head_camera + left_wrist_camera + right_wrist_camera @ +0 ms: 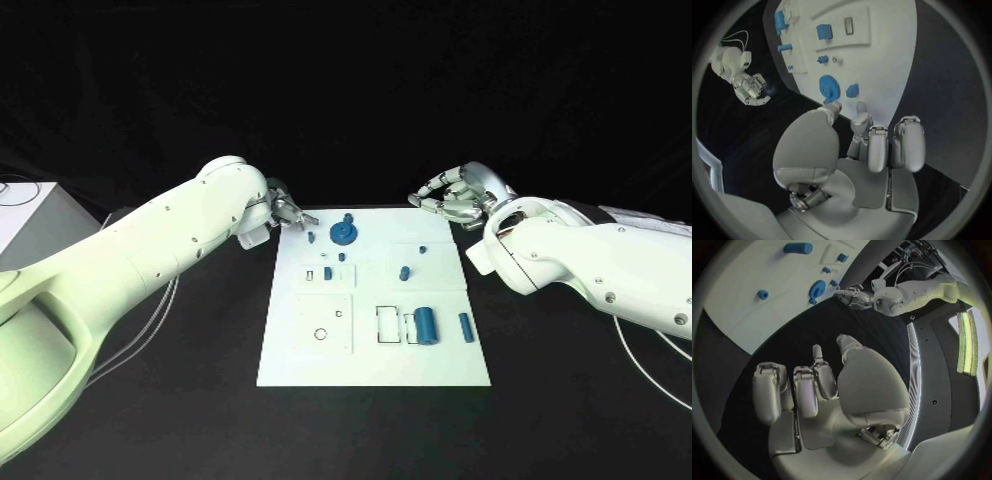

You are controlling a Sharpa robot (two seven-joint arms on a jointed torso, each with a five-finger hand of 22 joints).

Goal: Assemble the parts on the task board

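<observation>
Task board holds blue parts, no legible writing; left robot hand and right robot hand empty, fingers nearly closed.

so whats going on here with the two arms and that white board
A robot is set to assemble small blue parts on the white task board. Its left hand is at the board's far left corner, fingers reaching toward the round blue disc and a small blue piece beside it, holding nothing yet. The right hand hovers off the board's far right corner, empty. A blue cylinder and the other parts lie loose on the board.
</observation>
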